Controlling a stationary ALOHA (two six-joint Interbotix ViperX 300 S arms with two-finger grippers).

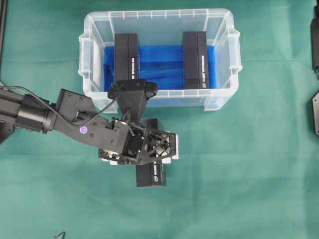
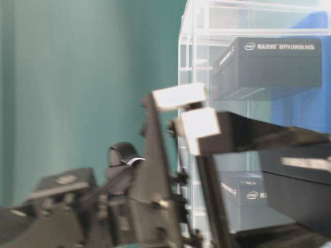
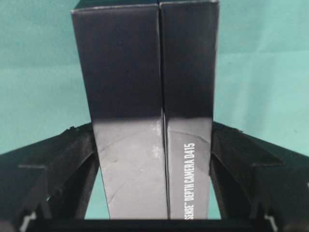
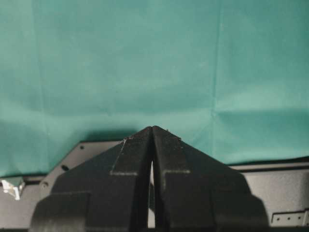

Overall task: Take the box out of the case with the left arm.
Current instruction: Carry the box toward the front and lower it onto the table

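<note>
black box [image 3: 154, 121] clamped in left jaws, over green cloth [image 1: 239, 174]

box [image 2: 269, 67] "REALSENSE DEPTH CAMERA D435", held box [image 3: 154, 121] "D415"

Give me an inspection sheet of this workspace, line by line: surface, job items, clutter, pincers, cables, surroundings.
Surface: green cloth, lightly creased.
Job's things: clear case with blue lining at the top centre; two black boxes lie inside, the left box and the right box. A third black box is outside the case, over the cloth.
Clutter: nothing seen.
Pincers: left pincer is shut on the third box, a finger on each long side. Right pincer is shut, holding nothing, over bare cloth.
Cables: one black cable loops along the left arm to its wrist camera.
Surroundings: dark hardware at the right edge, cut off.
</note>
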